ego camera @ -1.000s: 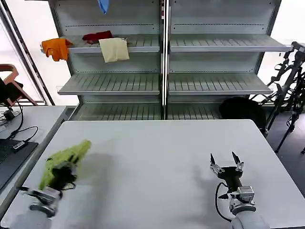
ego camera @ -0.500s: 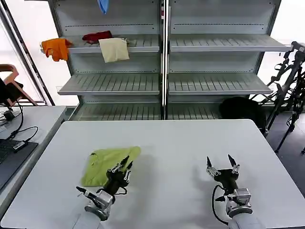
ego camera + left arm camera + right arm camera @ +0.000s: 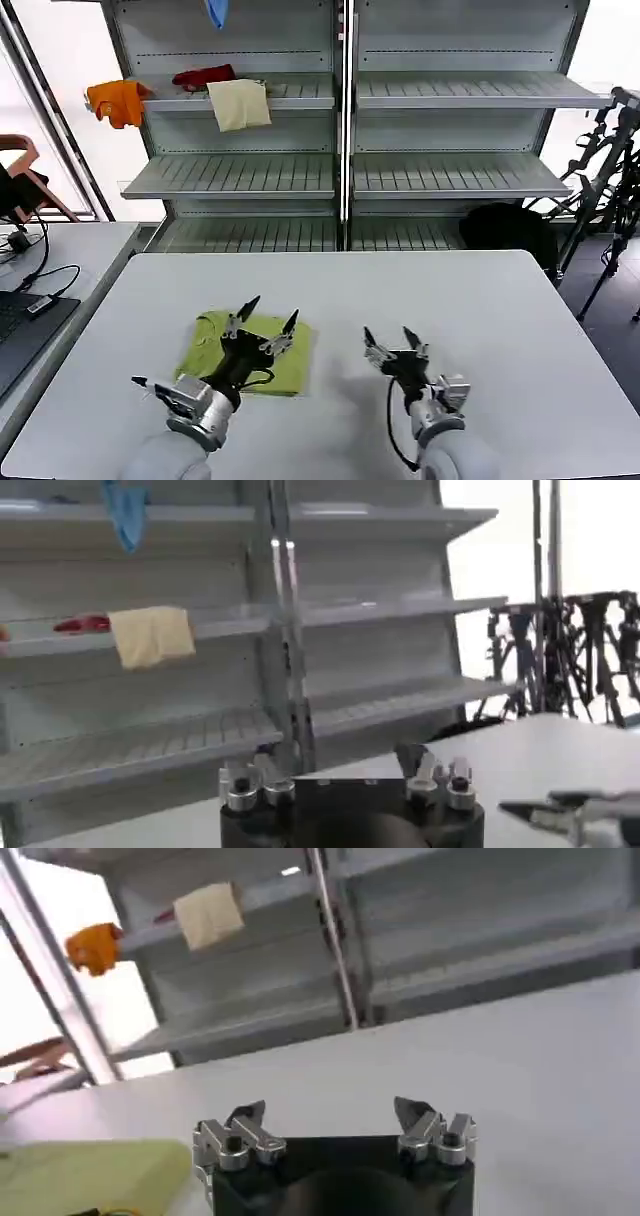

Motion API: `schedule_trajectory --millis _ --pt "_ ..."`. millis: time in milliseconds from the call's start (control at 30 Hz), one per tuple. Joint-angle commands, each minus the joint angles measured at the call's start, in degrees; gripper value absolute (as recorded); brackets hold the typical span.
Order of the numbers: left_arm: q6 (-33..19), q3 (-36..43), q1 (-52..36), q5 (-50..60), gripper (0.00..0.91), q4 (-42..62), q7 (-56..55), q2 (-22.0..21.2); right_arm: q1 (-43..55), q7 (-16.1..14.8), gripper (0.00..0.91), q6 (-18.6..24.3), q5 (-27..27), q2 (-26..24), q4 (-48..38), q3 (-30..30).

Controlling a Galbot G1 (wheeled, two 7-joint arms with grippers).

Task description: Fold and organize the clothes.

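A lime t-shirt [image 3: 245,355] lies as a flat, roughly folded bundle on the white table [image 3: 520,300], left of centre and toward the near edge. The left gripper [image 3: 268,320] is over the shirt's far right part, its two dark fingers spread apart and pointing away from the robot, with no cloth between them; the tips are well above the fabric, not touching it. The right gripper [image 3: 395,342] is just right of the shirt, over bare table near the middle, its fingers likewise spread and empty. In the right wrist view the shirt's edge [image 3: 90,1173] shows beside that gripper [image 3: 335,1128], apart from it. Behind the table stands a grey shelf unit [image 3: 345,130]; on its upper left shelf lie an orange cloth [image 3: 118,100], a red cloth [image 3: 203,75] and a cream cloth [image 3: 239,103], with a blue cloth [image 3: 217,11] hanging above.
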Motion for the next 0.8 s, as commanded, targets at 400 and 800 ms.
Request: schedule_trajectory --millis 400,800 --pt "1.2 -9.2 2.9 -6.8 0.907 -2.5 -2.6 -1.7 5.9 17.7 0.806 -6.8 25.1 4.9 -0.9 -16.6" --pt "0.5 -9.2 3.7 -6.4 0.907 -1.9 -2.6 -2.8 5.9 21.7 0.222 -6.7 24.5 5.0 -2.1 -15.7"
